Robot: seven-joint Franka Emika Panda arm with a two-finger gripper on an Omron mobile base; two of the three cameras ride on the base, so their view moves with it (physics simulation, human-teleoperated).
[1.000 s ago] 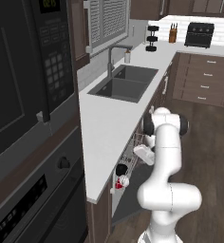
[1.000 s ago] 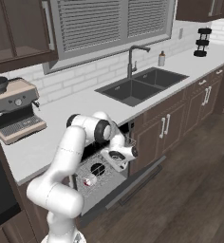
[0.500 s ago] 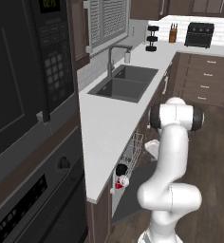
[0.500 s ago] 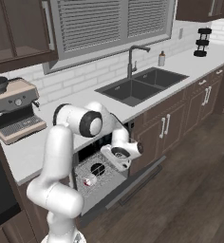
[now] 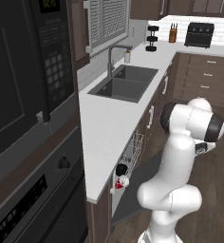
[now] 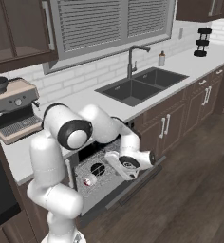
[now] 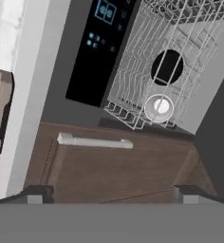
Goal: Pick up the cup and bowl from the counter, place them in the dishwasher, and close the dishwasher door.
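Observation:
The dishwasher (image 6: 92, 156) stands open under the white counter (image 5: 109, 123), its white wire rack (image 5: 133, 149) pulled out. In the rack lie the black bowl (image 6: 98, 169) and, nearer the front, the red cup (image 6: 89, 181). The hand view looks down on the bowl (image 7: 167, 66) and the white inside of the cup (image 7: 159, 107). The dishwasher door (image 6: 128, 190) hangs down, open, and its black control strip (image 7: 97, 47) shows. My gripper (image 6: 129, 166) hovers over the door's outer edge, right of the rack. It (image 7: 113, 197) is open and empty.
A dark double sink (image 6: 140, 85) with a faucet (image 6: 133, 57) sits farther along the counter (image 6: 85, 102). A coffee machine (image 6: 14, 111) stands at the left end. A black oven (image 5: 28, 190) flanks the dishwasher. Brown wood floor (image 6: 190, 190) lies open in front of the cabinets.
My arm has swung up and out of the dishwasher, carrying the open gripper from the rack to above the door's outer edge. Cup and bowl stayed in the rack.

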